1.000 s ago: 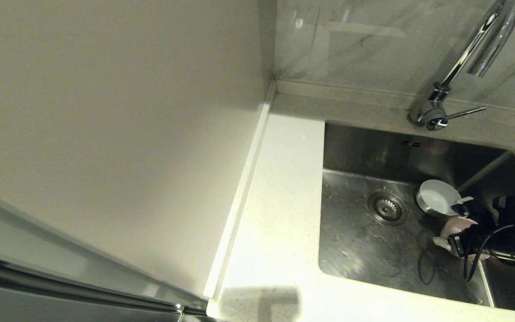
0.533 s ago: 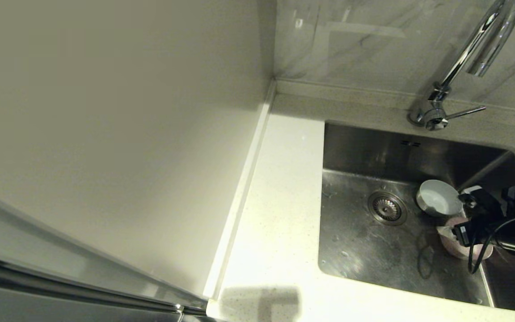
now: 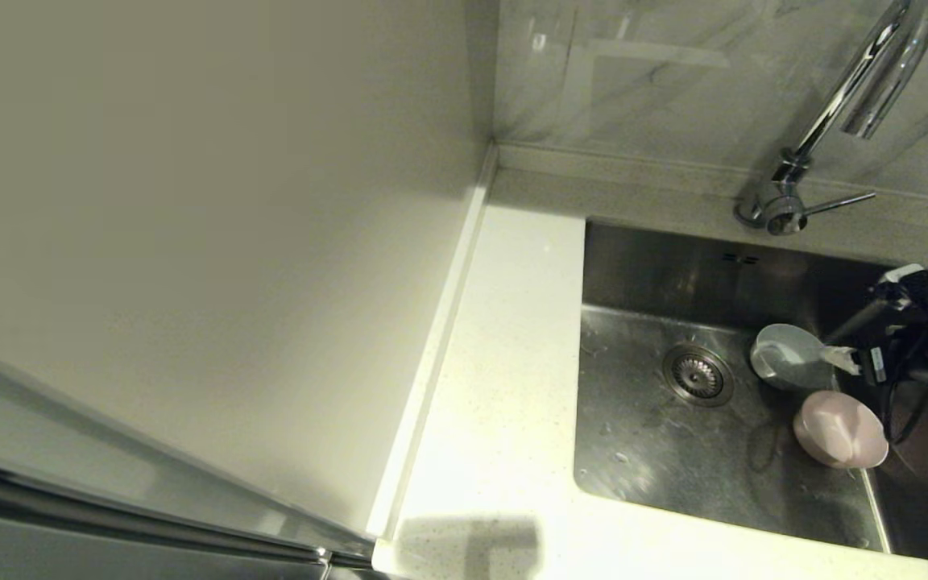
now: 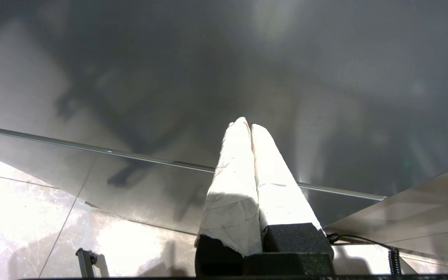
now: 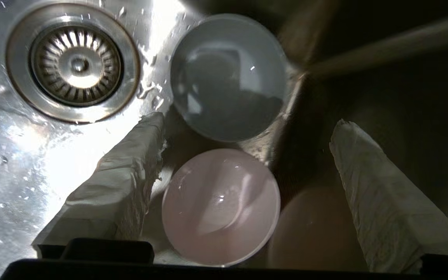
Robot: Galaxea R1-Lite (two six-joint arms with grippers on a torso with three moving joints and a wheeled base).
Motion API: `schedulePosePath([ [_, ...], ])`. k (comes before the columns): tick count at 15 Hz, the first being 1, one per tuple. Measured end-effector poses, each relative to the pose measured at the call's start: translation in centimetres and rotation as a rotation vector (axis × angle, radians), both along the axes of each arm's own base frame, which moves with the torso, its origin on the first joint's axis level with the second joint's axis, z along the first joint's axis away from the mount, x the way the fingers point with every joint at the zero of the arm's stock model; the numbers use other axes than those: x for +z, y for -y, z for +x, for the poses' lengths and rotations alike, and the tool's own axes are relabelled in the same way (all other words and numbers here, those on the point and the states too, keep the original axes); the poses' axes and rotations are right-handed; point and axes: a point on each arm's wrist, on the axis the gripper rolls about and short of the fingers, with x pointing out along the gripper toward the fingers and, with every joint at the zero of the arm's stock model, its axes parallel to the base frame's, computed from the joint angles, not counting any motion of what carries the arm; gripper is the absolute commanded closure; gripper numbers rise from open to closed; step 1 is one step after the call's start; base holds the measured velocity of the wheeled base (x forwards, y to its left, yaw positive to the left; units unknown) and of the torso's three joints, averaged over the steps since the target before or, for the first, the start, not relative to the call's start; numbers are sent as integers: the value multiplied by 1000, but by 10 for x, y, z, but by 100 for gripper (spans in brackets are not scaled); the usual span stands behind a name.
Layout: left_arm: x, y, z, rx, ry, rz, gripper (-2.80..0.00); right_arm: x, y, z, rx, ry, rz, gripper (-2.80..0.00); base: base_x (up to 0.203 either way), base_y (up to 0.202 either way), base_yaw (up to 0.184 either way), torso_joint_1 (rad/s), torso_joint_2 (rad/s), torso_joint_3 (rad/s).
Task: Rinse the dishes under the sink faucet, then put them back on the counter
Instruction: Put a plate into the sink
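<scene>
hovering spread above the sink (image 3: 641,451), right tool (image 5: 247,128) holding nothing; pink bowl (image 3: 840,429) and blue bowl (image 3: 790,357) resting side by side on the basin floor near the drain (image 3: 698,374). left tool (image 4: 246,128) parked, pressed together.

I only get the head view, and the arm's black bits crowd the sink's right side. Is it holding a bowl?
Observer: No. The right wrist view shows the right gripper with jaws wide apart, gripping nothing; the pink bowl and blue bowl sit in the sink beneath it.
Operator: Where's the other arm?
Observer: The left wrist view shows the left gripper away from the sink, jaws shut on nothing, before a dark glossy panel.
Operator: Anything in the bowls?
Observer: From above both seem to hold water; water beads lie beside the drain.
</scene>
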Motion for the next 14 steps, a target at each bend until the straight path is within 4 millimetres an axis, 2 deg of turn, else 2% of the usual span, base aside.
schedulePosePath([
  [4,0,0,0,-1,0,0,0,33,-8,-20,-36,34,-32,-280,0,0,0,0,0,0],
  [7,0,0,0,-1,0,0,0,61,-16,-45,-166,-23,-82,-280,0,0,0,0,0,0],
  [12,0,0,0,-1,0,0,0,121,-35,-107,-480,-321,-160,-280,0,0,0,0,0,0],
  [14,0,0,0,-1,0,0,0,128,-44,-133,-624,-441,-120,-280,0,0,0,0,0,0],
])
